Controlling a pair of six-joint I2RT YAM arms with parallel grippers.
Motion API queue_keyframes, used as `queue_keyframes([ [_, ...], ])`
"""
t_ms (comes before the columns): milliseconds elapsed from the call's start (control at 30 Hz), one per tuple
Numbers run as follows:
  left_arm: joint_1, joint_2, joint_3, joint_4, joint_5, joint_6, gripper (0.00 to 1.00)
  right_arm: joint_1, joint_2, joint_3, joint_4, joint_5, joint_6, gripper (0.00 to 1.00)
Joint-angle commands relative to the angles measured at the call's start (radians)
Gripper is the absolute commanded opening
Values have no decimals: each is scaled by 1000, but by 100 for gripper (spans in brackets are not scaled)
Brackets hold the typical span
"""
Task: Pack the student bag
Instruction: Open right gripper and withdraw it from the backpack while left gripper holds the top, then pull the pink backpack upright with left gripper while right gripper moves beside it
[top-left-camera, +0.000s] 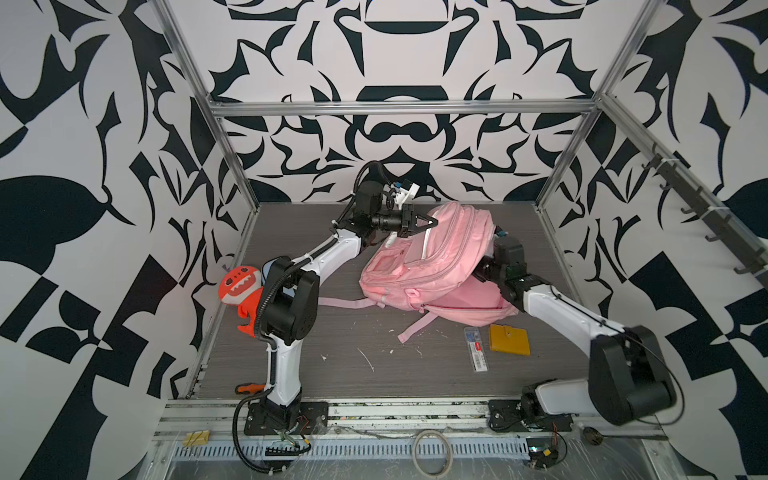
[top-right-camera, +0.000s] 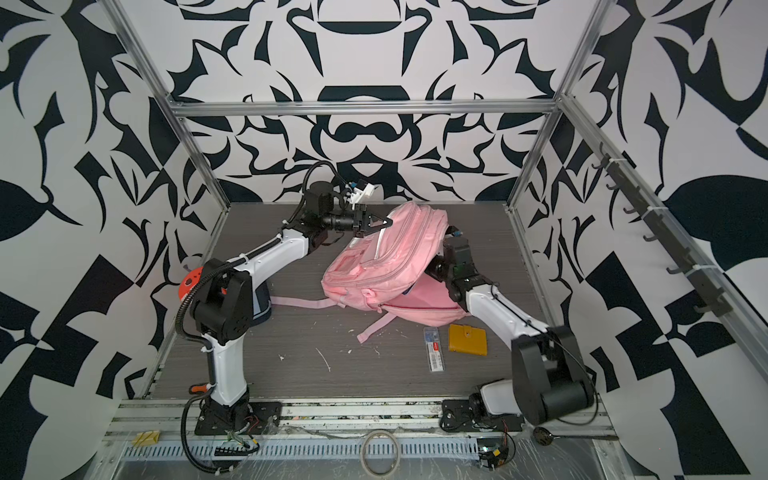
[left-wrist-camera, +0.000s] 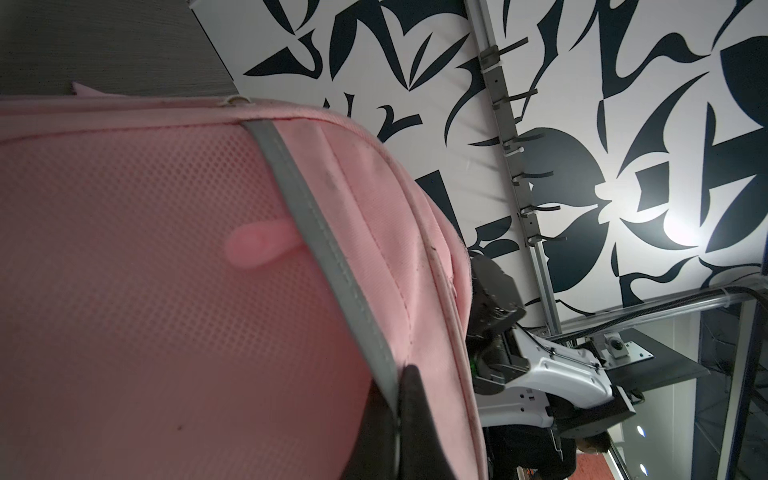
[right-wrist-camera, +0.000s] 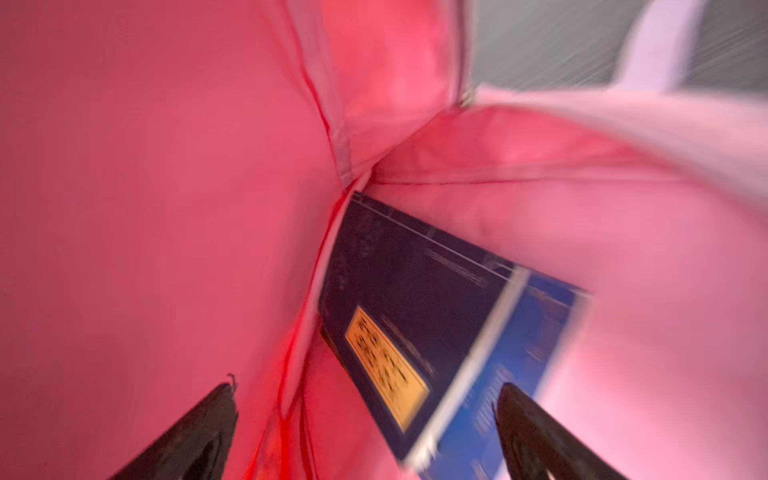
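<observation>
Mostly inside student bag (top-left-camera: 415, 266): right gripper (right-wrist-camera: 365, 386), jaws apart, near blurred book (right-wrist-camera: 415, 291); left gripper (top-left-camera: 432, 222) tight on bag.

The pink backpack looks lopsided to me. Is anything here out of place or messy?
The student bag sits tilted, one edge pinched up by the left gripper, and a strap trails loose across the table. Small white flecks litter the surface in front of the bag. Nothing looks torn.

The student bag (top-left-camera: 419, 266) is made of soft matt pink cloth with a mesh panel (left-wrist-camera: 145, 249), the table (top-left-camera: 332, 345) is finished in matt grey wood grain, and the frame (top-left-camera: 399, 109) in brushed metal.
</observation>
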Motion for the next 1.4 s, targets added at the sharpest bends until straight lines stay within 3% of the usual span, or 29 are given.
queue_keyframes([
  [0, 30, -50, -8, 5, -52, 48, 0, -17, -155, -34, -260, 98, -86, 100],
  [233, 16, 20, -6, -110, -103, 125, 0, -65, -468, -111, -515, 192, -90, 99],
  [600, -66, 172, 147, -443, -324, 206, 1, -64, -477, -95, -609, 148, -258, 96],
  [667, -75, 183, 165, -481, -337, 216, 12, -62, -450, -87, -599, 131, -278, 95],
  [767, -80, 169, 174, -547, -357, 246, 37, -50, -415, -67, -577, 122, -303, 95],
  [933, -75, 52, 123, -737, -441, 358, 69, -15, -364, -25, -558, 117, -352, 93],
  [1067, -76, -133, -31, -900, -548, 431, 90, 35, -330, -4, -543, 129, -387, 93],
  [1200, -76, -349, -292, -944, -615, 407, 90, 85, -302, -2, -516, 143, -393, 93],
  [1367, -68, -552, -646, -842, -590, 260, 87, 139, -246, 20, -488, 156, -395, 92],
])
